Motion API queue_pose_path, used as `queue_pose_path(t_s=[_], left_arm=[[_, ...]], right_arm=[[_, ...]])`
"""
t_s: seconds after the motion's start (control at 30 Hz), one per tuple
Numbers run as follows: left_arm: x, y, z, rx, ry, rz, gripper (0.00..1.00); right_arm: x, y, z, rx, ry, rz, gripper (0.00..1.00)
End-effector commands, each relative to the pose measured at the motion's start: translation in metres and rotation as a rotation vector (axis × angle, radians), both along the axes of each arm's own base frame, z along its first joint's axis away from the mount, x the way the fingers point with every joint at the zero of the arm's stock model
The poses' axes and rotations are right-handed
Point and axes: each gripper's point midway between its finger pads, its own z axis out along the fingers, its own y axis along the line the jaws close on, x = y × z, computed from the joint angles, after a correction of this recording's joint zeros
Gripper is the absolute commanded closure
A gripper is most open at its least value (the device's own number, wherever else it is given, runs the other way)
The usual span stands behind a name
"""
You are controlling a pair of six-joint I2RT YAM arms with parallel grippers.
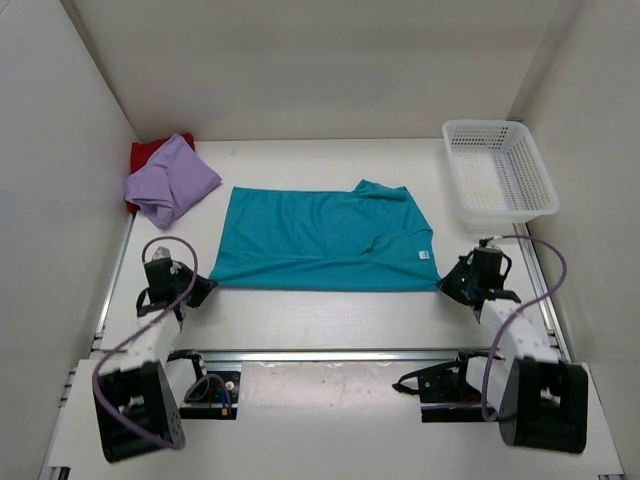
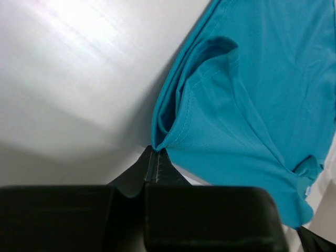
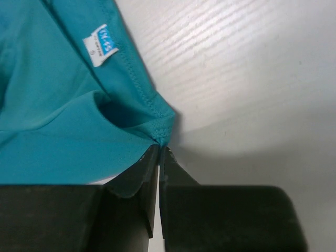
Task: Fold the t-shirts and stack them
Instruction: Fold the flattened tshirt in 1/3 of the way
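A teal-blue t-shirt (image 1: pixel 320 238) lies folded in half as a wide rectangle in the middle of the table. My left gripper (image 1: pixel 207 284) is shut on its near left corner (image 2: pixel 160 143), fabric pinched at the fingertips. At the near right corner (image 3: pixel 164 137) my right gripper (image 1: pixel 446 281) is shut on the collar edge, just below the white size label (image 3: pixel 100 51). A lavender t-shirt (image 1: pixel 170 180) lies crumpled at the back left, on top of a dark red t-shirt (image 1: pixel 148 152) of which only a part shows.
A white plastic lattice basket (image 1: pixel 497 172) stands at the back right. White walls close in the table on the left, the back and the right. A metal rail (image 1: pixel 330 356) runs along the near edge between the arm bases.
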Motion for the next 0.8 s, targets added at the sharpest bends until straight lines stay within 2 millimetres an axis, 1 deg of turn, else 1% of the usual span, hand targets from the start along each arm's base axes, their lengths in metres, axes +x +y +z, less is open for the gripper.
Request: queue_pose_path(t_s=[0.0,0.03,0.07,0.1,0.13,0.17,0.2,0.23,0.27,0.3,0.33,0.37,0.4,0.43,0.47,0.5,0.53,0.57,0.6,0.63,0.67,0.7,0.73,0.77], left_arm=[[-0.048,-0.001,-0.021,0.046,0.114,-0.031,1.00],[-0.052,-0.003,-0.021,0.047,0.120,-0.040,0.99],[-0.054,-0.013,-0.018,0.039,0.102,-0.066,0.92],[-0.056,-0.021,-0.013,0.041,0.089,-0.095,0.87],[-0.059,-0.028,-0.013,0.015,0.091,-0.104,0.77],[-0.057,-0.032,-0.008,-0.015,0.070,-0.112,0.69],[-0.057,-0.034,-0.006,-0.035,0.073,-0.121,0.44],[-0.056,-0.031,-0.005,-0.039,0.070,-0.114,0.22],[-0.055,-0.033,-0.002,-0.046,0.063,-0.126,0.13],[-0.050,-0.027,0.005,-0.023,0.051,-0.109,0.02],[-0.042,-0.026,0.016,0.000,0.014,-0.115,0.01],[-0.037,-0.023,0.021,0.023,-0.002,-0.113,0.02],[-0.029,-0.023,0.033,0.031,-0.034,-0.119,0.01],[-0.020,-0.025,0.047,0.034,-0.076,-0.131,0.01],[-0.017,-0.029,0.052,0.022,-0.099,-0.153,0.01],[-0.009,-0.039,0.060,0.004,-0.147,-0.200,0.09],[-0.002,-0.047,0.066,-0.006,-0.185,-0.228,0.33],[0.000,-0.051,0.066,-0.003,-0.195,-0.238,0.44],[0.004,-0.059,0.064,0.002,-0.194,-0.248,0.58],[0.004,-0.079,0.065,0.004,-0.204,-0.311,0.69],[0.009,-0.079,0.065,0.038,-0.211,-0.304,0.75],[0.011,-0.088,0.062,0.077,-0.203,-0.327,0.76],[0.013,-0.101,0.062,0.085,-0.208,-0.359,0.76],[0.017,-0.104,0.059,0.101,-0.205,-0.361,0.76]], right_arm=[[-0.016,0.003,0.014,0.045,-0.048,-0.032,1.00],[-0.020,0.001,0.015,0.042,-0.046,-0.049,1.00],[-0.025,0.001,0.019,0.027,-0.059,-0.054,1.00],[-0.024,0.002,0.028,0.007,-0.099,-0.054,1.00],[-0.023,0.002,0.034,0.000,-0.123,-0.062,0.89],[-0.024,-0.001,0.035,-0.007,-0.120,-0.072,0.81],[-0.021,-0.004,0.044,0.002,-0.143,-0.073,0.58],[-0.021,-0.008,0.045,-0.002,-0.146,-0.079,0.47],[-0.017,-0.003,0.055,0.016,-0.168,-0.051,0.45],[-0.015,-0.004,0.062,-0.007,-0.178,-0.044,0.42],[-0.014,-0.004,0.068,-0.035,-0.190,-0.032,0.40],[-0.010,-0.005,0.078,-0.055,-0.214,-0.029,0.38],[-0.007,-0.002,0.089,-0.073,-0.239,0.002,0.40],[-0.002,0.008,0.099,-0.064,-0.272,0.057,0.48],[0.002,0.013,0.104,-0.059,-0.280,0.086,0.60],[0.007,0.029,0.108,-0.031,-0.286,0.146,0.70],[0.011,0.051,0.105,-0.004,-0.277,0.229,0.88],[0.014,0.061,0.105,-0.001,-0.275,0.257,1.00],[0.019,0.080,0.096,-0.005,-0.259,0.315,1.00],[0.026,0.099,0.099,-0.023,-0.271,0.387,1.00],[0.027,0.107,0.093,-0.027,-0.249,0.416,1.00],[0.036,0.121,0.090,-0.051,-0.242,0.467,0.99],[0.044,0.133,0.087,-0.053,-0.236,0.498,0.92],[0.048,0.142,0.080,-0.043,-0.225,0.527,0.84]])
